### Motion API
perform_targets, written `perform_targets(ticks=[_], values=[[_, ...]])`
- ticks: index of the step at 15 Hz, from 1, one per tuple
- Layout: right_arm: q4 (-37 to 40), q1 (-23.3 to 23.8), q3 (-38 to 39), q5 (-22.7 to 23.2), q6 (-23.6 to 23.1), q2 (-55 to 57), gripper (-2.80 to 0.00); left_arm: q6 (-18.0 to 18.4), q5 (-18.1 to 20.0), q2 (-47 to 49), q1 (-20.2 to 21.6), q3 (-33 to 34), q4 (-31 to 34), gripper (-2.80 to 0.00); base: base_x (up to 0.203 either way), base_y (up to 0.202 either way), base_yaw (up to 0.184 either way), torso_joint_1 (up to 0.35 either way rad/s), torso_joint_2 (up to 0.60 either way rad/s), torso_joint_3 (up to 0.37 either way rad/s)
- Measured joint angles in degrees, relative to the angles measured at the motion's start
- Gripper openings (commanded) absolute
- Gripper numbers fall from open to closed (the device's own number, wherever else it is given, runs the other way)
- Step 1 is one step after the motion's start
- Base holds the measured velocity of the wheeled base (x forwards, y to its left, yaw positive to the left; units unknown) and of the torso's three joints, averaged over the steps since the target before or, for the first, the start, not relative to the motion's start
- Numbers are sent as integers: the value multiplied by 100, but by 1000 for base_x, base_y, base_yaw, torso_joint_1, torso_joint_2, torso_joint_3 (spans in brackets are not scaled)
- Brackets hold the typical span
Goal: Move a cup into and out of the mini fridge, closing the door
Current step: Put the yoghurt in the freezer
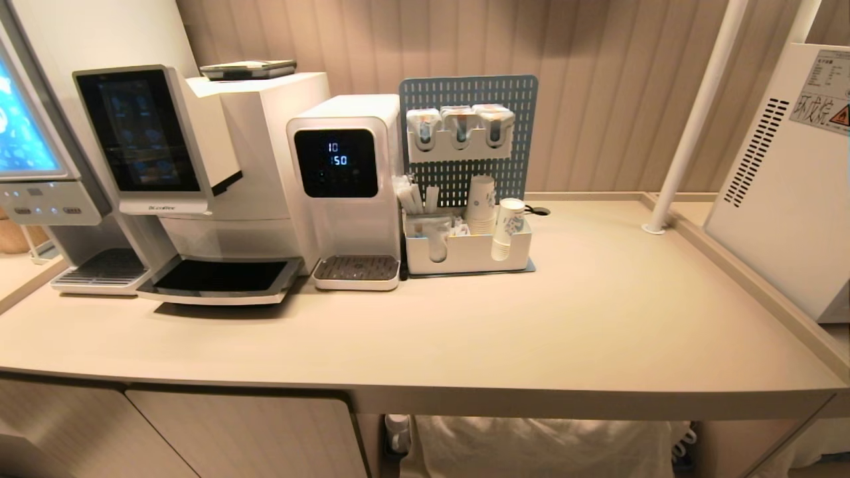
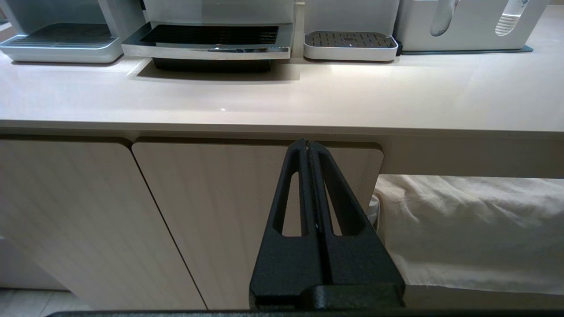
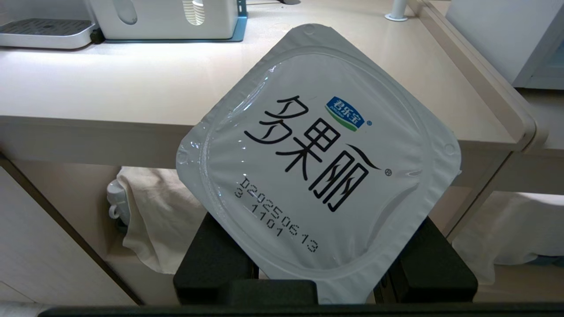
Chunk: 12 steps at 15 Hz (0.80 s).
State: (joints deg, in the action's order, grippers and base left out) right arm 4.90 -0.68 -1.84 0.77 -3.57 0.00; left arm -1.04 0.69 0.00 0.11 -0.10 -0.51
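Note:
A white cup (image 3: 319,163), a sealed square tub with a foil lid printed in black characters, fills the right wrist view. My right gripper (image 3: 321,211) is shut on it, its black fingers (image 3: 434,264) showing on either side under the lid. It hangs in front of the counter's front edge, below the top. The mini fridge (image 1: 790,199) stands at the counter's far right, with its white vented side and warning sticker facing me. A pale blue-grey strip, probably the door (image 3: 551,70), shows at its front corner. My left gripper (image 2: 308,143) is shut and empty, parked before a cabinet door. Neither arm shows in the head view.
Coffee machines (image 1: 199,179) and a water dispenser (image 1: 345,192) line the back left of the beige counter (image 1: 531,332). A white organizer (image 1: 468,249) with paper cups sits before a blue pegboard. A white pole (image 1: 690,126) and a raised ledge (image 1: 750,279) border the fridge. Cloth (image 2: 471,229) hangs under the counter.

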Motion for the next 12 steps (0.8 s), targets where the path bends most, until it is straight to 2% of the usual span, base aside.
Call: perform_targets(ticks=[5, 12], values=[[5, 5, -1, 2, -1, 0, -280, 0, -3, 0, 0, 0, 2, -280, 0, -18, -1, 1, 1, 0], [27, 2, -10, -2, -6, 2, -280, 0, -1, 0, 10, 0, -1, -280, 0, -189, 0, 4, 2, 4]])
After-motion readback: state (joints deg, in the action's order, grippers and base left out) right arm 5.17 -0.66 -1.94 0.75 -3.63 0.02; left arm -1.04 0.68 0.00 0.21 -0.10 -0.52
